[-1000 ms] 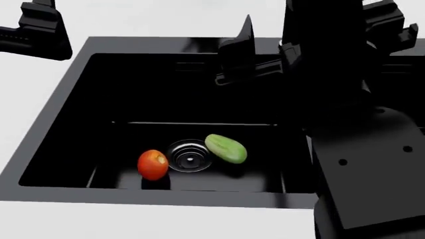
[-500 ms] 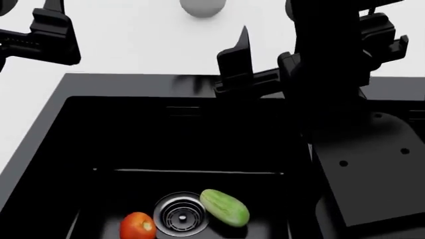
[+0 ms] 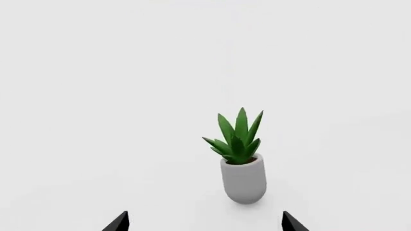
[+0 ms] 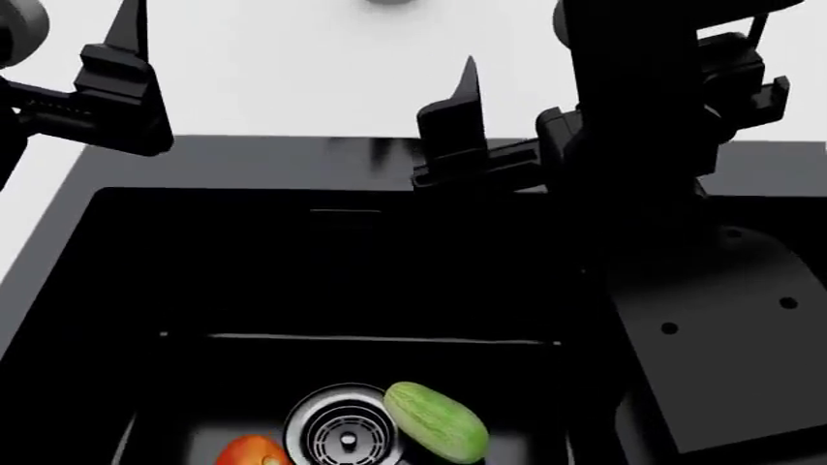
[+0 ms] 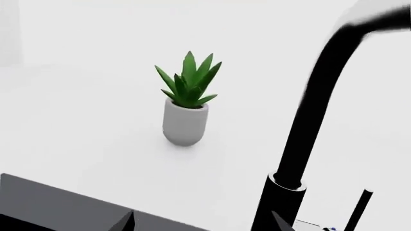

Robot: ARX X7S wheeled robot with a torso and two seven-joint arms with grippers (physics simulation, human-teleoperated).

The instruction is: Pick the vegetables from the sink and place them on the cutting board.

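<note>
Overhead, in the head view, the black sink [image 4: 77,291] is seen to fill most of the frame, set into a white counter [image 4: 285,68]. Near the frame's lower edge, the light-green cucumber [image 4: 437,421] is found lying on the basin floor just beside the round steel drain strainer [image 4: 339,434], and the red tomato [image 4: 251,452] (cut off by the frame's edge) is seen on the strainer's other side. The left gripper [image 4: 123,82] is held above the counter beyond the sink's left corner; the right gripper [image 4: 472,126] is poised over the sink's far rim, well apart from both vegetables. The cutting board is not shown in any view.

In the left wrist view, two dark fingertips [image 3: 117,224] are seen spread widely, with nothing between them. A green spiky plant in a pale grey pot [image 3: 243,179] is shown standing on the white counter ahead.

In the right wrist view, the fingertips [image 5: 123,222] are likewise parted wide and nothing is held. The same potted plant is seen beyond the sink's dark rim, and the tall black faucet [image 5: 308,120] is shown rising close by.
</note>
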